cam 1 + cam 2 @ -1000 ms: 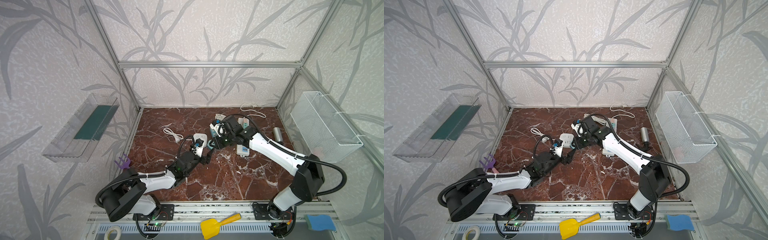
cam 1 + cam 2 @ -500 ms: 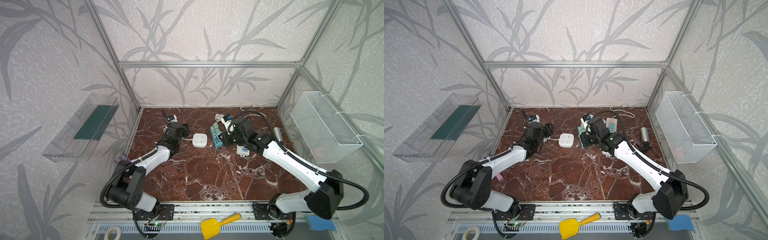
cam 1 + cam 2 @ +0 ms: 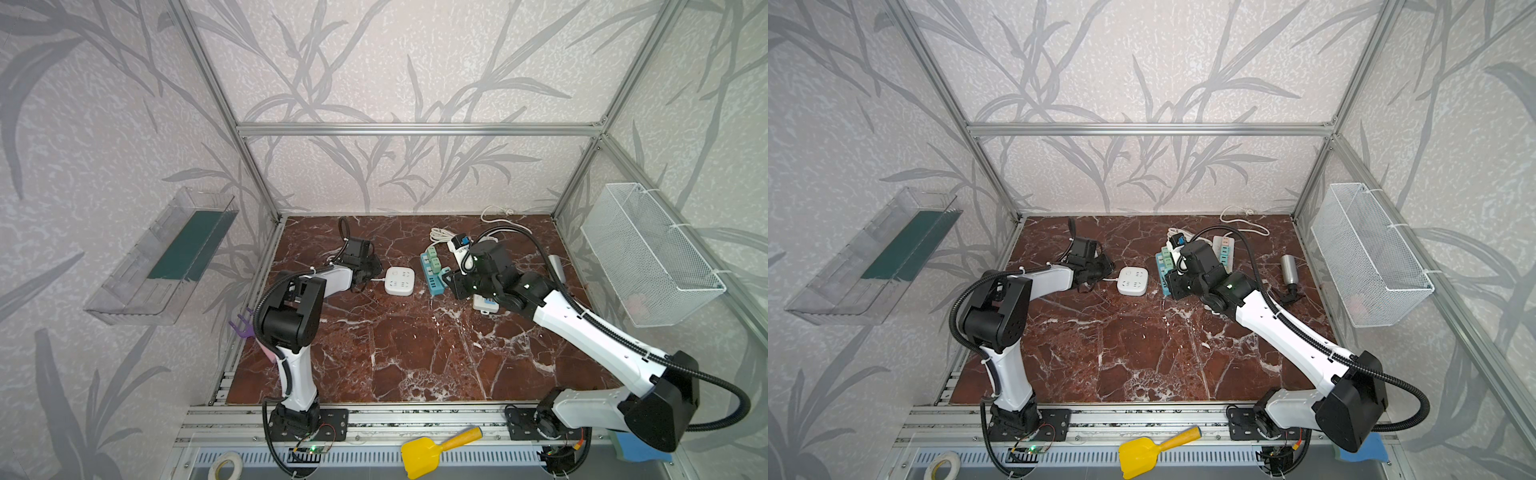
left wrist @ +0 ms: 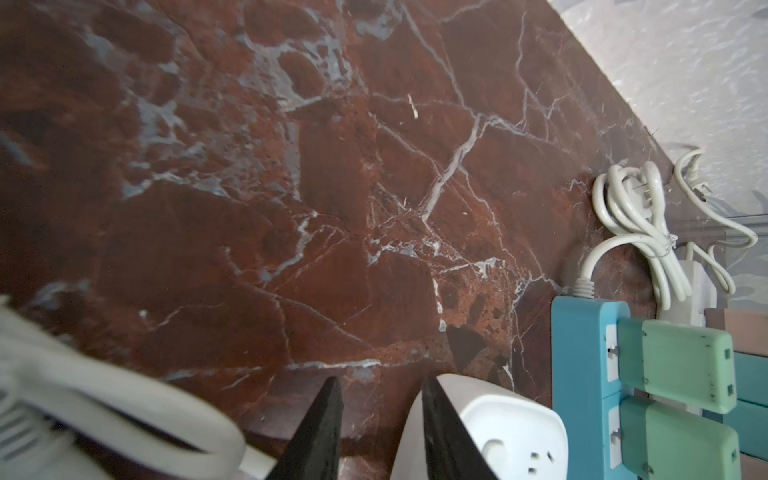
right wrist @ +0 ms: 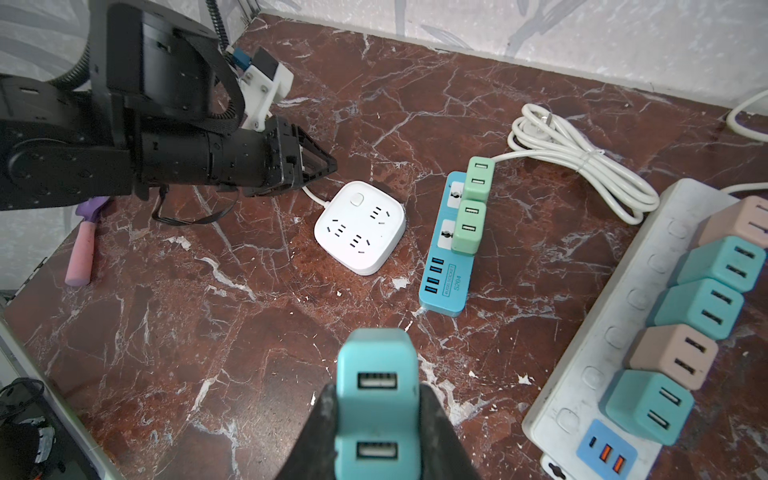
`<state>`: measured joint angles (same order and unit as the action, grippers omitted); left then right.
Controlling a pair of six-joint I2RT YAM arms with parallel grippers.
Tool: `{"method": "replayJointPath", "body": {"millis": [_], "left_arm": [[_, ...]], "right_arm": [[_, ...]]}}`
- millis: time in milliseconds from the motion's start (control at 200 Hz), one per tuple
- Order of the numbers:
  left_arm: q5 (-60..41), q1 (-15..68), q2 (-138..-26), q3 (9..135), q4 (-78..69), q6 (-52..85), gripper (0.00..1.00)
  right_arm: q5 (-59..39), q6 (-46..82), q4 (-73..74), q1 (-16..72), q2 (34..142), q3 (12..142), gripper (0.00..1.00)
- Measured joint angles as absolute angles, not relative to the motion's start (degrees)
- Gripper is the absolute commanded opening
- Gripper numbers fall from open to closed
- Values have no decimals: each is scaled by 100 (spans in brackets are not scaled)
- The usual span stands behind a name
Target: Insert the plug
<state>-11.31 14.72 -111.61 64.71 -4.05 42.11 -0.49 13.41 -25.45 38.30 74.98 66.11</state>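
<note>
Right wrist view: the right jaws are clamped on a teal plug (image 5: 376,390), USB face showing, above the worktop (image 5: 249,332). The white socket block (image 5: 359,226) lies ahead of them, well apart, and just beside the left jaws. Those are part open by its cord (image 5: 313,195); whether they pinch it cannot be told. The prongs should be squared over free slots, then pressed straight down. Both arms reach forward, only the left one low.

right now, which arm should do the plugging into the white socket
Right: the right gripper holds the teal plug, with the white socket ahead of it. The left gripper is part open beside that socket, holding no plug.
</note>
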Motion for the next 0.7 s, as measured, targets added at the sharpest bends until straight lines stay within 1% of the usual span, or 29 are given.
{"method": "replayJointPath", "body": {"millis": [125,250,455,550,700], "left_arm": [[-1133,1466,-11139,6278,-351,4213,32],[-1098,1455,-10875,5833,-565,4241,30],[-934,1538,-10033,4550,-1151,4681,28],[-617,1828,-9614,3957,-1431,5011,29],[-121,2609,-9126,3356,-1636,5561,30]], "right_arm": [[-45,1341,-2547,3830,7450,6519,0],[-47,1343,-2534,3820,7417,6462,0],[-54,1380,-2456,3815,7408,6451,0],[-67,1479,-2333,3815,7413,6392,0],[1,1680,-2091,3913,7599,6287,0]]}}
